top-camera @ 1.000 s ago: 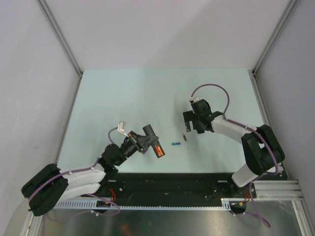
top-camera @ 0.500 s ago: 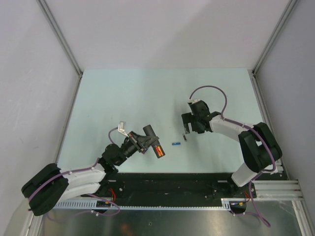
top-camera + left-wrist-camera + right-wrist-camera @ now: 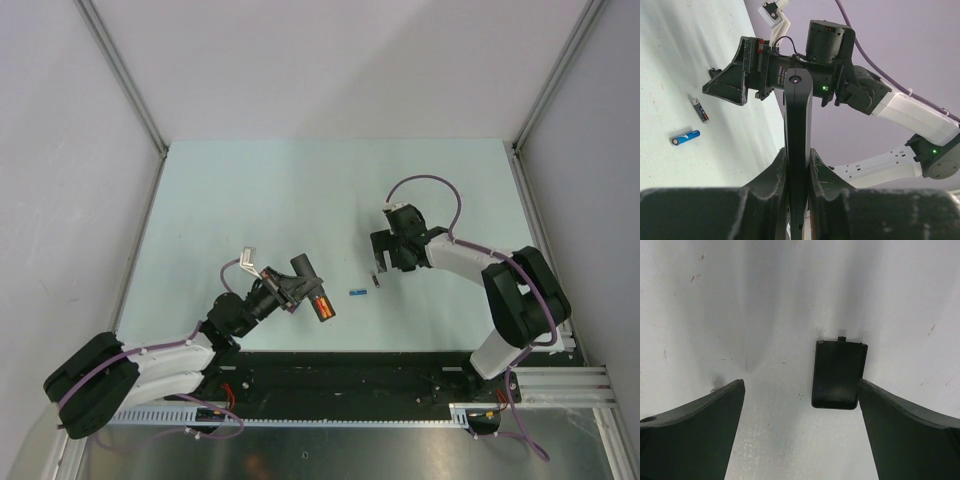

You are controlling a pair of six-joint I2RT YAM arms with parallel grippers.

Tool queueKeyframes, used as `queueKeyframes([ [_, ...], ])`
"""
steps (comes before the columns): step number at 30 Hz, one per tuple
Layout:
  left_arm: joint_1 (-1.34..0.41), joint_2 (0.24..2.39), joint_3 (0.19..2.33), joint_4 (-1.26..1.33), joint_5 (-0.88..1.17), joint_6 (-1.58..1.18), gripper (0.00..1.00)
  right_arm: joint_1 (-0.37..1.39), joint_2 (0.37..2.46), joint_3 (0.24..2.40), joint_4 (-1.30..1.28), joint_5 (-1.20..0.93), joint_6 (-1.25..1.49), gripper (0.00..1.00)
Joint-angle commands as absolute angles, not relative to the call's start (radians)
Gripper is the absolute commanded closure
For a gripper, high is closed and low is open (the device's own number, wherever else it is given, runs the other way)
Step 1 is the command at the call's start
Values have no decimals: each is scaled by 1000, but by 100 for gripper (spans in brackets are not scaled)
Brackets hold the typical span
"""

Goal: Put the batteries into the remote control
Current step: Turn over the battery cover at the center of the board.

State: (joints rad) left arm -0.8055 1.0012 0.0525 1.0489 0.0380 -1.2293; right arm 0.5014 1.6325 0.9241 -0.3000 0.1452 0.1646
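Seen from above, the left tool (image 3: 293,290) is clenched on the remote control (image 3: 305,278), holding it tilted over the near part of the surface (image 3: 300,190). Two orange-red batteries (image 3: 322,308) show in the recess at its lower end. Neither tool nor remote has shifted over the last second. A blue battery (image 3: 357,292) and a dark grey battery (image 3: 376,279) lie loose just to the right, also unmoved. The one change is small: the right tool (image 3: 383,262) has crept a little toward the near edge and now hangs just beyond the dark grey cell.

In the left wrist view, the remote stands edge-on, pinched between both fingers. The two loose cells lie on the surface off to one side, with the right tool near them.

In the right wrist view, the right tool is released, its jaws spread wide and holding nothing. A small black cover (image 3: 839,374) lies flat on the surface between them, closer to one finger than the other.

With both cells apparently seated, the loading itself looks done. The right arm's creep reads as lining up on the cover to close the recess.
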Motion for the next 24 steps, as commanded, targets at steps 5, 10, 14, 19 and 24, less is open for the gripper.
queueKeyframes([
  [5, -811, 996, -52, 1088, 43, -1206, 100, 491, 1654, 939, -293, 158, 179, 0],
  [10, -811, 996, -51, 1088, 41, -1204, 100, 489, 1660, 934, -288, 153, 183, 0],
  [14, -811, 997, -49, 1086, 41, -1204, 100, 488, 1664, 934, -287, 149, 183, 0],
  [19, -811, 997, -48, 1086, 43, -1201, 100, 476, 1672, 931, -287, 147, 193, 4],
  [24, -811, 1000, -46, 1086, 43, -1201, 100, 454, 1671, 928, -285, 126, 209, 19],
])
